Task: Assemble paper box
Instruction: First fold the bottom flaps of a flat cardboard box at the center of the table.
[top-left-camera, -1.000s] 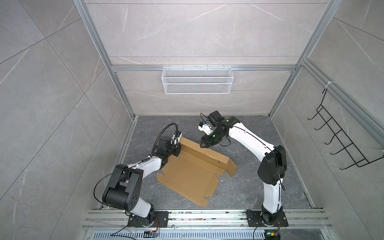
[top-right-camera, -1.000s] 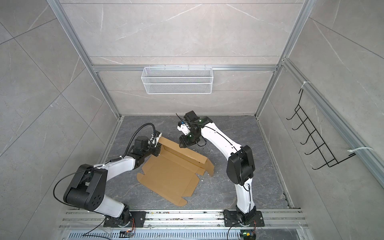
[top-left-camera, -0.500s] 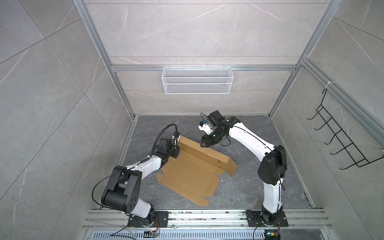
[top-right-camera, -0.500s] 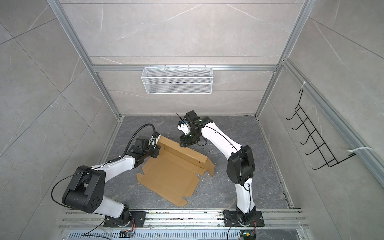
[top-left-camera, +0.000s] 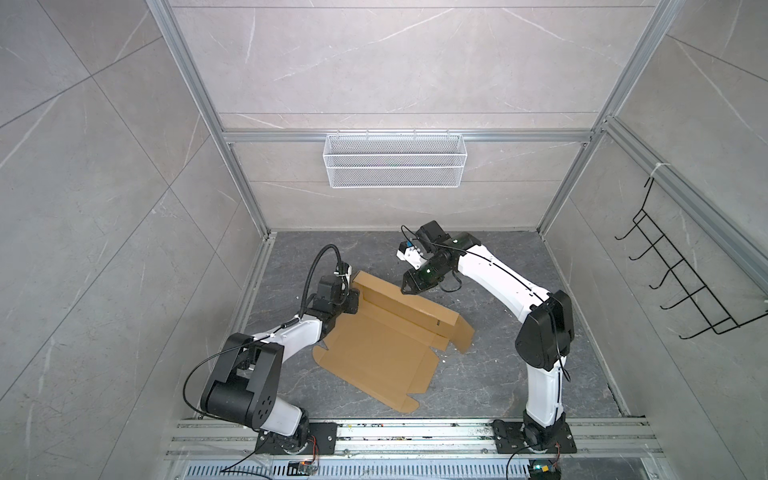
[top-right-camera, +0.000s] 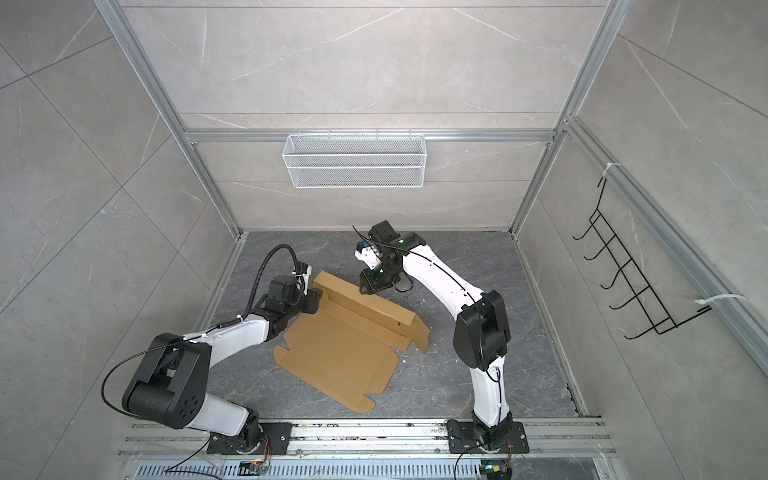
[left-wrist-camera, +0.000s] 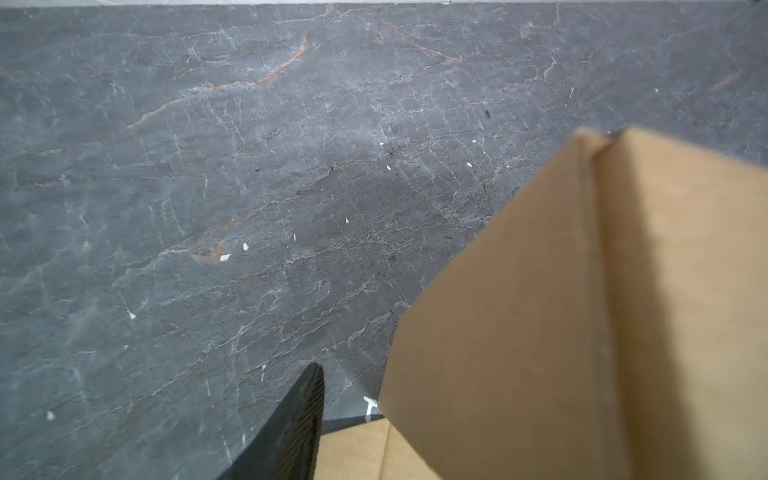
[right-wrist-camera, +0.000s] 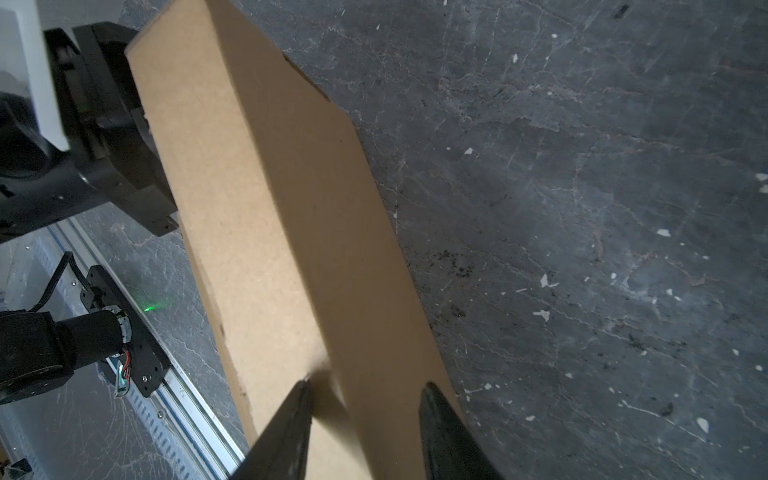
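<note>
Lying open on the dark stone counter (top-left-camera: 498, 374), straight out from under the white wire basket (top-left-camera: 395, 166), the paper box (top-left-camera: 374, 353) is a brown cardboard sheet, mostly flat. Its long wall on the basket side is folded up. A short flap at the end of that wall, below the basket's left end, stands upright too.

The left pincer (top-left-camera: 353, 297) sits low at that corner. In the left wrist view one dark finger (left-wrist-camera: 299, 415) shows, with bare counter between it and the upright flap. The other finger is hidden behind cardboard, so the jaws stand apart with nothing clamped.

The right pincer (top-left-camera: 404, 289) reaches in from the basket side and meets the top edge of the raised wall. In the right wrist view its two fingers (right-wrist-camera: 436, 415) are spread, both tips over the wall's face with a strip of cardboard showing between them. Whether they press on it I cannot tell.
</note>
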